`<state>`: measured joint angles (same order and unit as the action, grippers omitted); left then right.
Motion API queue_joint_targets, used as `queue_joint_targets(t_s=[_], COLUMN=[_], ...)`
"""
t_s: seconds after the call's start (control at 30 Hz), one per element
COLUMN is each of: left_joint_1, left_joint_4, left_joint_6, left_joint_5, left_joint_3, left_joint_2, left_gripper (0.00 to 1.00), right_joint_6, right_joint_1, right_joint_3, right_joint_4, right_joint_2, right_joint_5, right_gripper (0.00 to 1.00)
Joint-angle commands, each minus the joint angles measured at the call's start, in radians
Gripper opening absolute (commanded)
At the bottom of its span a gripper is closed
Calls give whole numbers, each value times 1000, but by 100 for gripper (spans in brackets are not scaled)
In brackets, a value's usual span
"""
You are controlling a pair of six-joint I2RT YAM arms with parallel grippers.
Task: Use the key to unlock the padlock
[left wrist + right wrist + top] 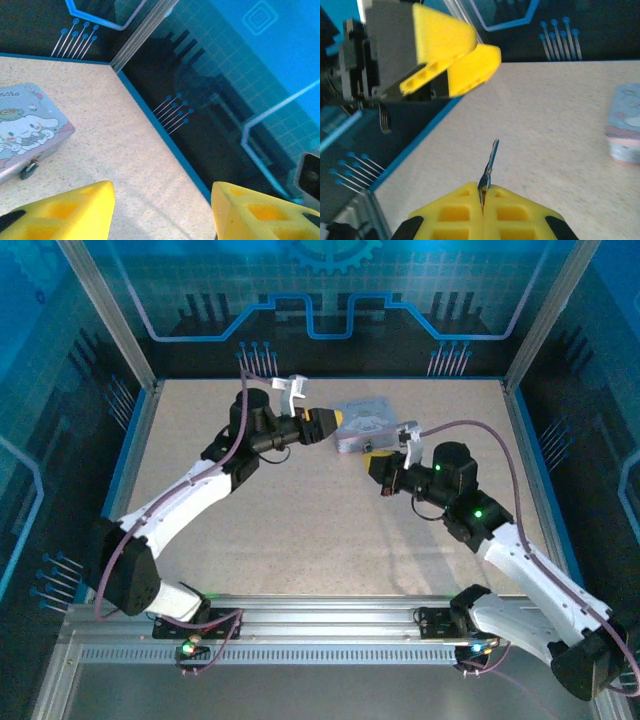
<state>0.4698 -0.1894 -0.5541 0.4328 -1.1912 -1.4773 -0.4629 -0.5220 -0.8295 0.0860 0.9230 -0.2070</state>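
Right end effector (482, 197) pinches the key (490, 162); the padlock (27, 169), on the tin box (625, 125), lies rightward; left end effector (162, 212) gapes empty.

Partial lettering, read as "…more", is noted on the printed lid of the tin box (30, 125); the word's start is cut off at the picture's edge.

The table (300, 540) is pale and speckled, dull and a bit rough. The box (35, 125) is thin metal with a smooth painted lid and painted pale blue and pink sides. The padlock (28, 169) is dark metal. The key (490, 165) is thin, shiny metal. The left gripper (160, 192) and right gripper (482, 200) are yellow plastic, smooth and dull. The arms (180, 505) are smooth white plastic with black parts. The front rail (330, 625) is grey metal.
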Motion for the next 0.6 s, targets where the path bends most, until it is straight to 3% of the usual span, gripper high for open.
queue_joint_targets(t_s=[0.0, 0.37, 0.57], left_joint_1=[10, 68, 114], left_joint_4=[79, 373, 554], left_joint_6=[90, 246, 369], left_joint_5=[-19, -40, -137], left_joint_3=[-70, -462, -755], left_joint_2=[-89, -480, -701], left_gripper=[55, 57, 60], right_joint_6=[126, 213, 206], right_joint_1=[7, 9, 9], right_joint_3=[-45, -75, -108], right_joint_4=[197, 411, 496], right_joint_2=[-59, -206, -228], right_joint_5=[78, 214, 303], right_gripper=[0, 0, 0])
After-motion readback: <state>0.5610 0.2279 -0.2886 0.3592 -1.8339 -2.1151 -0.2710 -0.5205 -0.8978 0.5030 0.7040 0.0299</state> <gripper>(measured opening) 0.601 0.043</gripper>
